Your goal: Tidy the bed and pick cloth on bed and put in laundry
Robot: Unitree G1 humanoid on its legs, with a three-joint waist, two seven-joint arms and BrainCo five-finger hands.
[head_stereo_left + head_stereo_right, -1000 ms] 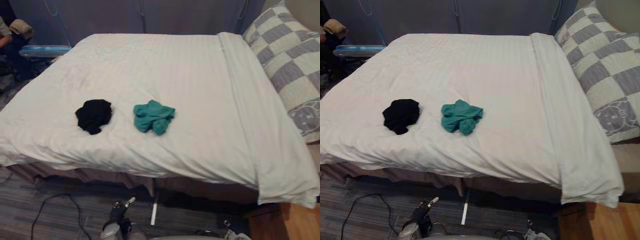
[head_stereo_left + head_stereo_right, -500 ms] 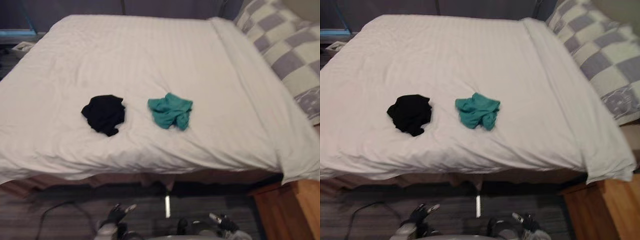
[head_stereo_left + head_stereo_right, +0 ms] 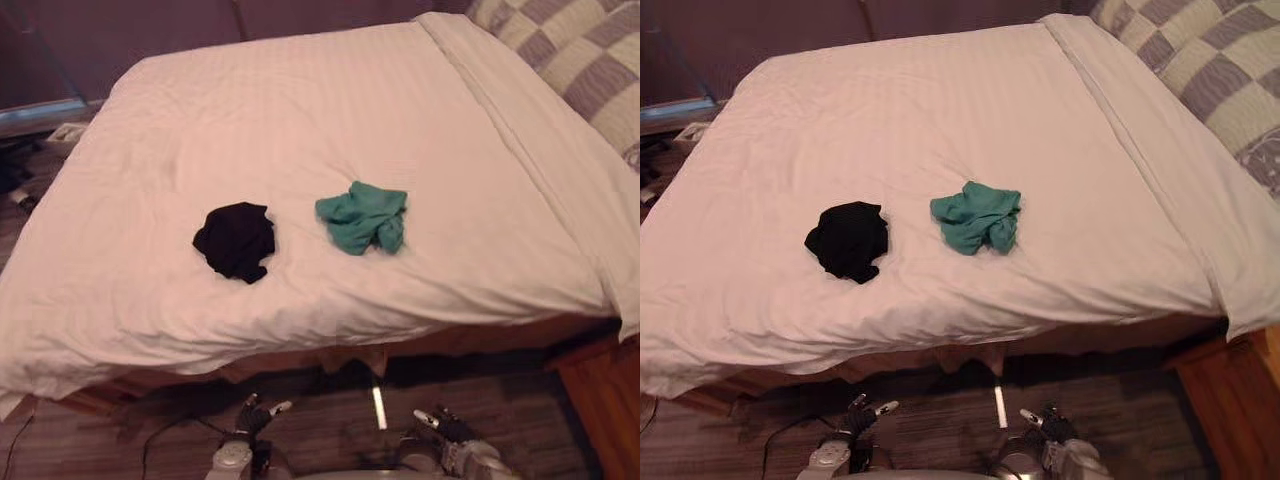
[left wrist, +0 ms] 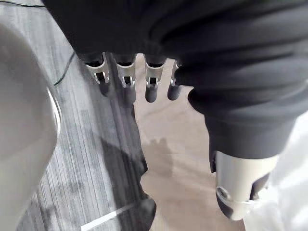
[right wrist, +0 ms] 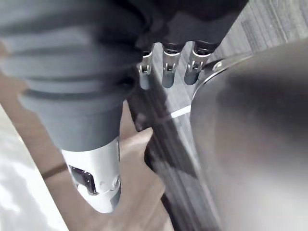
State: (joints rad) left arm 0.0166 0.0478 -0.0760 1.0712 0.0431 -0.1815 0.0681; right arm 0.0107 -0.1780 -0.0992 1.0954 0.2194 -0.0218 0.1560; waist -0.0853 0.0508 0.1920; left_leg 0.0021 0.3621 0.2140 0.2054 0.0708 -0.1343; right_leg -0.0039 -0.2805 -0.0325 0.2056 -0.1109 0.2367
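White bed (image 3: 300, 120) holds black cloth (image 3: 236, 240) beside teal cloth (image 3: 363, 216).

Crumpled black cloth (image 3: 235, 241), teal cloth (image 3: 363, 217) on bed (image 3: 300, 110)

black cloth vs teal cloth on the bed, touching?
Apart. The left eye view shows a bare strip of white bedcover between the black cloth and the teal cloth; the right eye view agrees.

A checked pillow (image 3: 585, 55) lies far right; striped grey floor (image 3: 70, 450) adjoins a wooden surface (image 3: 610, 420).
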